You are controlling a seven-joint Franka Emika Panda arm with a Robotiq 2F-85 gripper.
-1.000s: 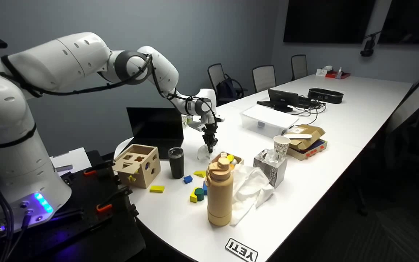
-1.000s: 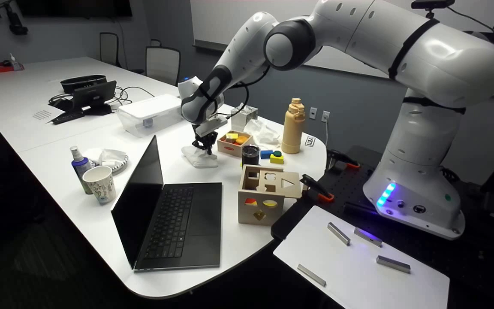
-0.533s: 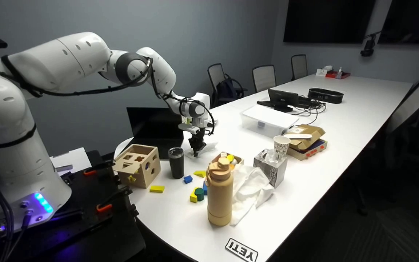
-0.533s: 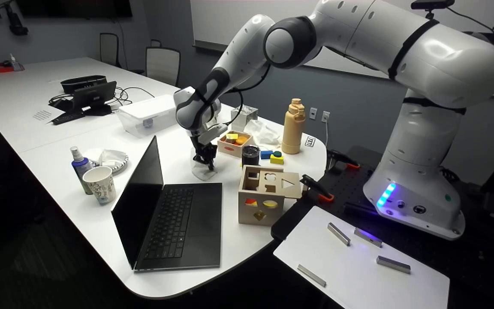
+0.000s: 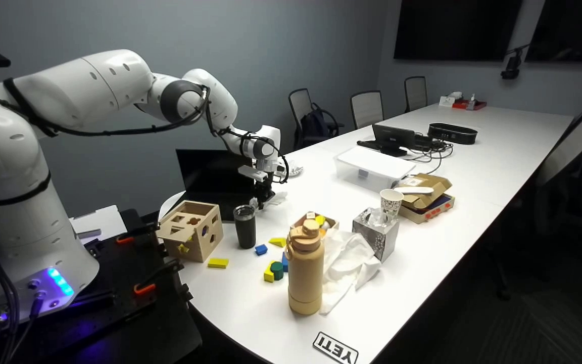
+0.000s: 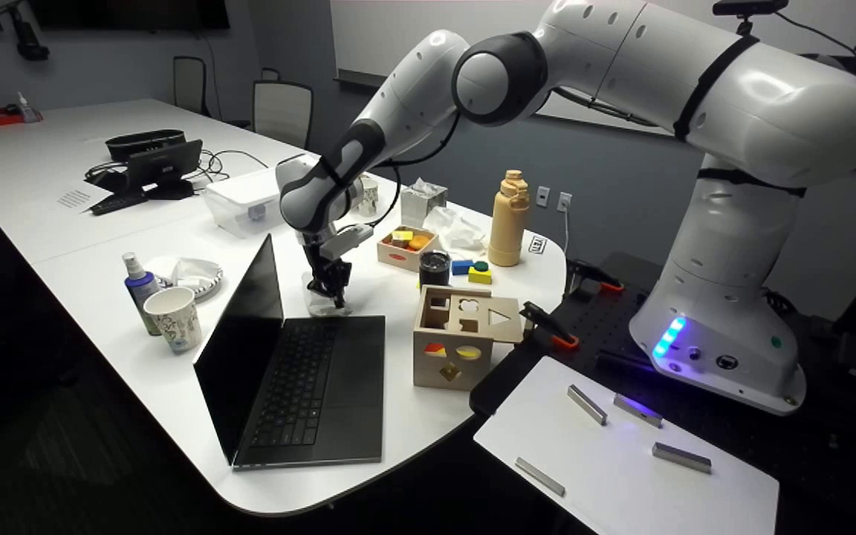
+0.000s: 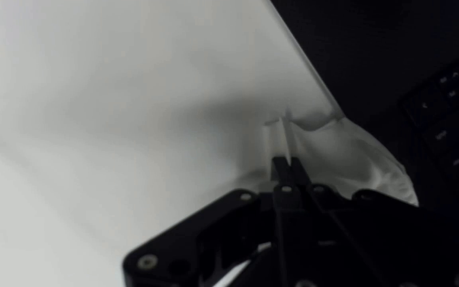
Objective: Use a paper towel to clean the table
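pinching the paper towel (image 7: pixel 345 159) in the gripper (image 7: pixel 288 162), squeezed to barely a gap, probably for a sure hold while wiping the white table (image 5: pixel 488 167) just beneath, right beside the laptop (image 6: pixel 290 383)!

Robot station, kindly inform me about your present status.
Gripper shut on paper towel. Towel down on table. Possible obstacle: laptop, right at towel's edge.

Your paper towel (image 7: pixel 349 159) is white, thin and crumpled — it is pinched in your gripper (image 7: pixel 288 161), and in the wrist view its right part bulges in a rounded, crinkled shape. It lies low at the surface of the table (image 5: pixel 493 156), closer to the rounded end than to the far one. This table is white, smooth and very long — in both exterior views it reaches far back.
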